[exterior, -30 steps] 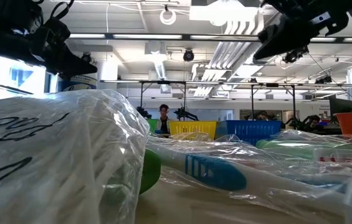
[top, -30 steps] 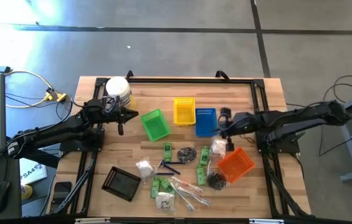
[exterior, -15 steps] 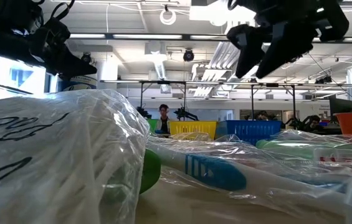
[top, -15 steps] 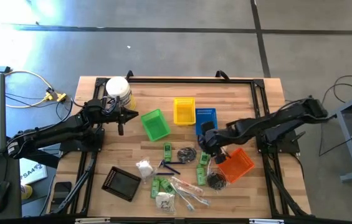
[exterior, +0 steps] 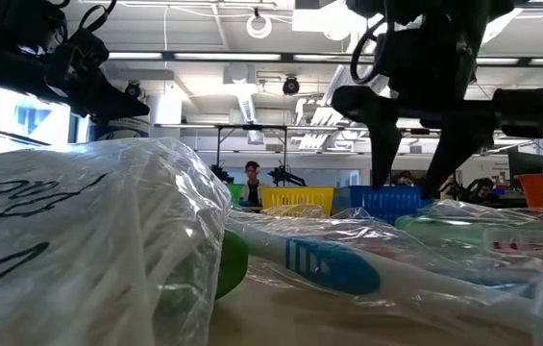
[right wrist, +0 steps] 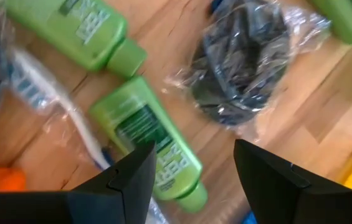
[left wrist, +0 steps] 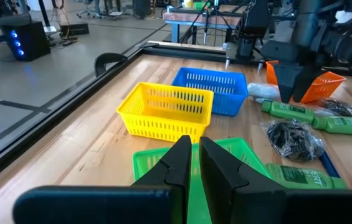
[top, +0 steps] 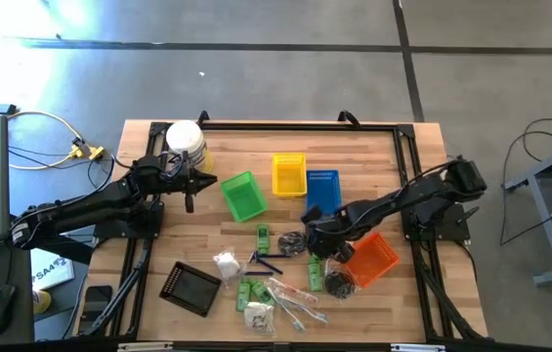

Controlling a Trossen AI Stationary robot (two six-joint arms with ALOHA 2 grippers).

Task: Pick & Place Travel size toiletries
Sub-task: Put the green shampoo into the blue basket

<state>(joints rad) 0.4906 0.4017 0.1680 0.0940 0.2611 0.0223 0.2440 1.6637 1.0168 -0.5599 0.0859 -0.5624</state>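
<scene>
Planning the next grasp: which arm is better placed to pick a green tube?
Right. The right gripper hangs open over the toiletry pile, a green tube just beyond its fingers. The left gripper waits by the green basket.

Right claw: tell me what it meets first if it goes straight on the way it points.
Probably the small green plastic tube lying on the wooden table, framed between the open right claw; depth is unclear.

Overhead looking down, low level across table, wrists close, sharing baskets

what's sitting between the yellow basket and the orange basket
The blue basket sits between the yellow basket and orange basket, clearest in the high view.
</scene>
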